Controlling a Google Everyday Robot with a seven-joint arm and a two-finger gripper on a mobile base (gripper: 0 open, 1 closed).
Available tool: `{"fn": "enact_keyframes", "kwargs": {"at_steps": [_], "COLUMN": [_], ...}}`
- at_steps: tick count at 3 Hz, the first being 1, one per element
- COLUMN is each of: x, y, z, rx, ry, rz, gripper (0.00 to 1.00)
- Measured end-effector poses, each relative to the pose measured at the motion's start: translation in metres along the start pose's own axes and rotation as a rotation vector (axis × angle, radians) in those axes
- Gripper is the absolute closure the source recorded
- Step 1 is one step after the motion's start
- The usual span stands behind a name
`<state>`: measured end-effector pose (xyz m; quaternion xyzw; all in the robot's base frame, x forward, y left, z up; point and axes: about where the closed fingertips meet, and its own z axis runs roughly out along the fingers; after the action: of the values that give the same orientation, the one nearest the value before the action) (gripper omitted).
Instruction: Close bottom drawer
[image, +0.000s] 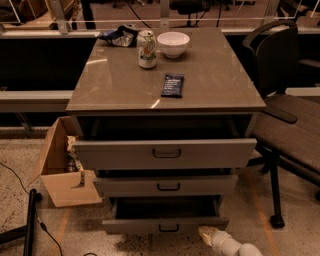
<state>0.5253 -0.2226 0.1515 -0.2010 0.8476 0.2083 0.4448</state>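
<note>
The bottom drawer (165, 224) is the lowest of three grey-tan drawers in the cabinet. It has a slim front panel with a small black handle (169, 228). It stands out a short way, with a dark gap of its box showing above the panel. My gripper (208, 233) is pale and comes in from the bottom right. Its tip is at the right part of the drawer front, touching it or nearly so.
The middle drawer (165, 185) and the top drawer (165, 152) also stand out. On the cabinet top (220, 85) are a can (146, 48), a white bowl (173, 43) and a dark packet (172, 85). A cardboard box (60, 167) stands left, an office chair (290, 115) right.
</note>
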Motion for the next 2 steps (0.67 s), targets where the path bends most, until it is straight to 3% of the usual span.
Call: {"fn": "enact_keyframes", "kwargs": {"at_steps": [2], "x": [-0.033], "y": [-0.035], "z": [0.041], "rx": [-0.01], "ry": [0.011], "rz": [-0.092], "gripper": [1.0]}}
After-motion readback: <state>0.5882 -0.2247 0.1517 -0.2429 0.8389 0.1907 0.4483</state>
